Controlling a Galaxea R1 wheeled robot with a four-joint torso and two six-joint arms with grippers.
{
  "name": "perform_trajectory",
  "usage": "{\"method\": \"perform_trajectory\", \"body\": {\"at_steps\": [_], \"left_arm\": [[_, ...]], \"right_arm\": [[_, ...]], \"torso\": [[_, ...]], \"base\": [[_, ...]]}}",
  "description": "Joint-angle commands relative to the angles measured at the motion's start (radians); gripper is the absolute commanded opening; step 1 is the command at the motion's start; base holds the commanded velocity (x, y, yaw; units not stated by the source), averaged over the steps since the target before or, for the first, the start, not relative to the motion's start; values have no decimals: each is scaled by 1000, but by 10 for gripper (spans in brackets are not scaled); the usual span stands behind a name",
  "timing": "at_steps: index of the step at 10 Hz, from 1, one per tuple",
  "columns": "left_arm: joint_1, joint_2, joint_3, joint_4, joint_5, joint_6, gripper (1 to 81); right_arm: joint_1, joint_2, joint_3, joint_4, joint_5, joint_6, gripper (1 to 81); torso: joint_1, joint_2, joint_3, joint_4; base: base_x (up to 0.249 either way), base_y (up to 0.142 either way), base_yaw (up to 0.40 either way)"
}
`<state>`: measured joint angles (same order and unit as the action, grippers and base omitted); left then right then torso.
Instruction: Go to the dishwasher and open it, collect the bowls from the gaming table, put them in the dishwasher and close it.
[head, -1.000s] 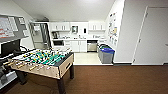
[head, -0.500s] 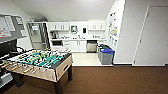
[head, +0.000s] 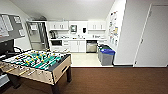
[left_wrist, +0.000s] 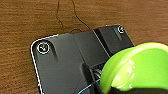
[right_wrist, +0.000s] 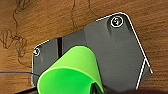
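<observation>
Dishwasher (head: 91, 46) stood far across the room. Left fingers (left_wrist: 136, 90) held one bowl (left_wrist: 140, 67), right fingers (right_wrist: 120, 90) another bowl (right_wrist: 72, 67), over bare floor (head: 112, 80); a jolt could have shaken either loose.

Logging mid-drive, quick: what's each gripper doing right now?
Left gripper: a green bowl sits at it; fingers cannot be told.
Right gripper: a green bowl sits at it; fingers cannot be told.

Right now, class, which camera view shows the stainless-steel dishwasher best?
The head view: the brushed stainless-steel dishwasher stands closed under the far kitchen counter. Both wrist views look down at brown wood-grain floor, each with a bright green bowl close up.
</observation>
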<state>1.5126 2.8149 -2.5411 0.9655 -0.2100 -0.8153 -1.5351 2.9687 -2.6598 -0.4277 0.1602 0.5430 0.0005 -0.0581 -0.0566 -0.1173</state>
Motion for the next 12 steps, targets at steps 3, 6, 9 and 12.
{"method": "perform_trajectory", "body": {"at_steps": [3,6,9,12], "left_arm": [[-45,-20,1,12,23,1,10],[-45,-15,1,12,26,1,10],[-45,-15,1,12,26,1,10],[-45,-12,1,12,26,1,10]], "right_arm": [[54,0,3,-8,-36,-3,10],[51,-1,3,-8,-36,-3,10],[52,-1,3,-8,-36,-2,10],[51,-1,3,-6,-34,-1,10]], "torso": [[0,0,0,0],[0,0,0,0],[0,0,0,0],[0,0,0,0]], "base": [[138,0,0],[138,0,0],[139,0,0],[156,0,0]]}}
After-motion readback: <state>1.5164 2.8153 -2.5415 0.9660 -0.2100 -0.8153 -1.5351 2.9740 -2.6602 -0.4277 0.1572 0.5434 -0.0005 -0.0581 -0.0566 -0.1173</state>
